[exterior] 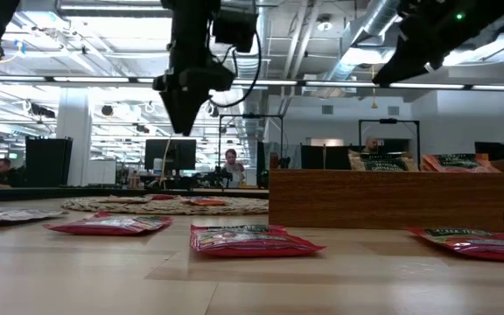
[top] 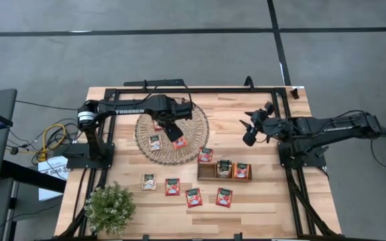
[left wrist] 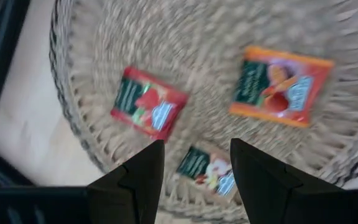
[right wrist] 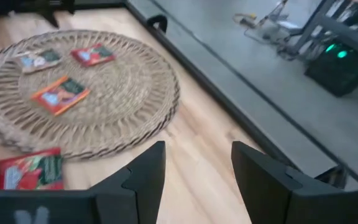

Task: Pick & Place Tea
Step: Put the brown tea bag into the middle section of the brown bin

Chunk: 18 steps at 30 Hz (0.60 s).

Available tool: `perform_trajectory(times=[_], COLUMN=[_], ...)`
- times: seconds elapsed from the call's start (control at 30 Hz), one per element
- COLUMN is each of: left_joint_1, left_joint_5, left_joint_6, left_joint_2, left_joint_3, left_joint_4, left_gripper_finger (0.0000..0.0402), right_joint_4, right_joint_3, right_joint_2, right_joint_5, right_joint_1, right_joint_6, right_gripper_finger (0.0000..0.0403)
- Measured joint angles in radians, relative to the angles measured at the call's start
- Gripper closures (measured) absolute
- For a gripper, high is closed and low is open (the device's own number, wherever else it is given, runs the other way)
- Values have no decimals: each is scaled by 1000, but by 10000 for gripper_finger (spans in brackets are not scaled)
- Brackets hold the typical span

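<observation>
Three tea sachets lie flat on the round wicker mat [top: 171, 134]: a red one [left wrist: 148, 102], an orange one [left wrist: 283, 86] and a beige one [left wrist: 207, 169]. My left gripper [left wrist: 194, 146] hangs open above the mat [exterior: 164, 206] with the beige sachet showing between its fingertips, clear of it. More sachets lie on the table: one red [top: 206, 155] by the mat's edge, and one beige [top: 149, 181] and several red [top: 194, 197] near the front. Two sachets [top: 232, 169] stand in the wooden tray [top: 208, 173]. My right gripper [right wrist: 194, 149] is open, raised over the table's right side [top: 248, 134].
A small potted plant [top: 109, 207] stands at the near left corner. The black frame rails [top: 200, 90] run along the table's far edge and both sides. Bare wood lies between the mat and the right arm's base [top: 300, 157].
</observation>
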Motion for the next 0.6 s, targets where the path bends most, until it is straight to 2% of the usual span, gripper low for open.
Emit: perform_trajectory(times=[0.17, 0.3, 0.6], left_joint_1=[37, 41, 43], left_joint_5=[66, 107, 138], left_joint_6=[-36, -51, -28], left_joint_2=[0, -1, -1], left_joint_3=[0, -30, -264], left_joint_4=[-100, -97, -70], left_gripper_finger=[224, 224, 224], right_joint_4=[-51, -52, -51], right_joint_3=[0, 0, 0], right_joint_2=[0, 0, 0], right_joint_5=[-8, -8, -8], right_joint_1=[23, 46, 82], right_joint_6=[47, 63, 65], right_gripper_finger=[227, 227, 229])
